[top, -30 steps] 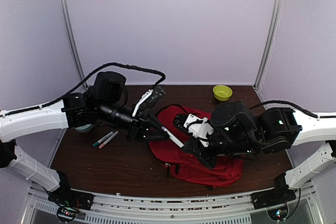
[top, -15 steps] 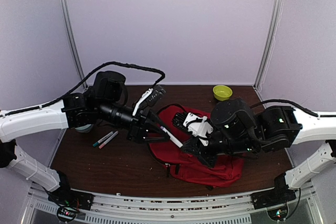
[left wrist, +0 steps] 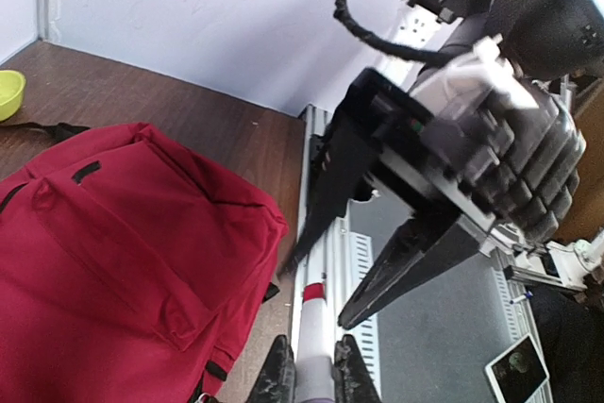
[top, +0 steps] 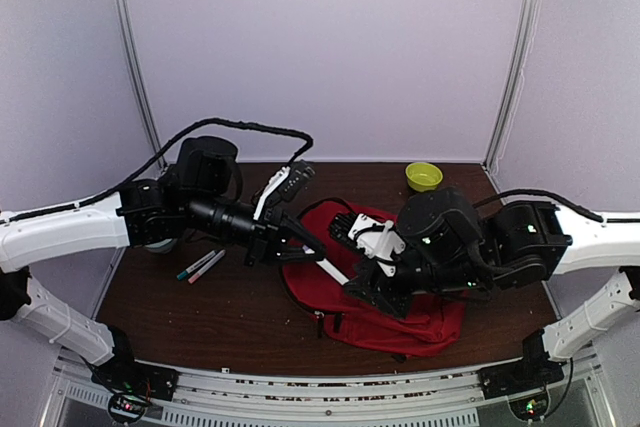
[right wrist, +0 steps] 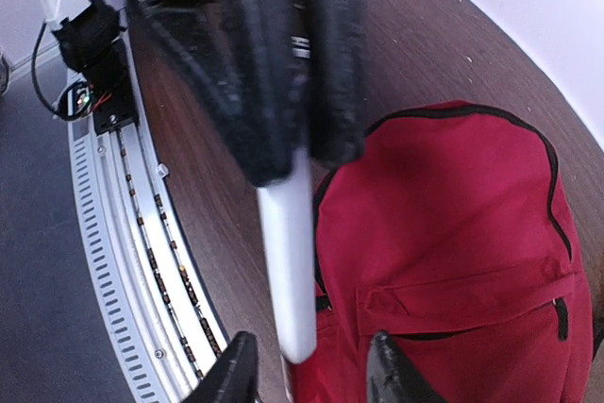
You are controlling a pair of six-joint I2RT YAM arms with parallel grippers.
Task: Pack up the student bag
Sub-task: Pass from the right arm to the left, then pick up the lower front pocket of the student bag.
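Note:
The red student bag (top: 410, 317) lies flat on the brown table, partly under my right arm. It also shows in the left wrist view (left wrist: 123, 252) and the right wrist view (right wrist: 462, 252). My left gripper (top: 303, 245) is shut on a white marker (top: 328, 265) with a red band (left wrist: 312, 292) and holds it above the bag's left edge. My right gripper (top: 362, 273) is open, and in the right wrist view the marker's free end (right wrist: 291, 280) sits just in front of its jaws (right wrist: 311, 370). The right gripper's black fingers (left wrist: 415, 266) flank the marker without touching it.
Two more markers (top: 201, 265) lie on the table left of the bag. A yellow-green bowl (top: 423, 176) stands at the back right. A metal rail (right wrist: 142, 261) runs along the table's front edge. The arms crowd the table's middle.
My left gripper has closed on the marker. My right gripper has opened round the marker's end.

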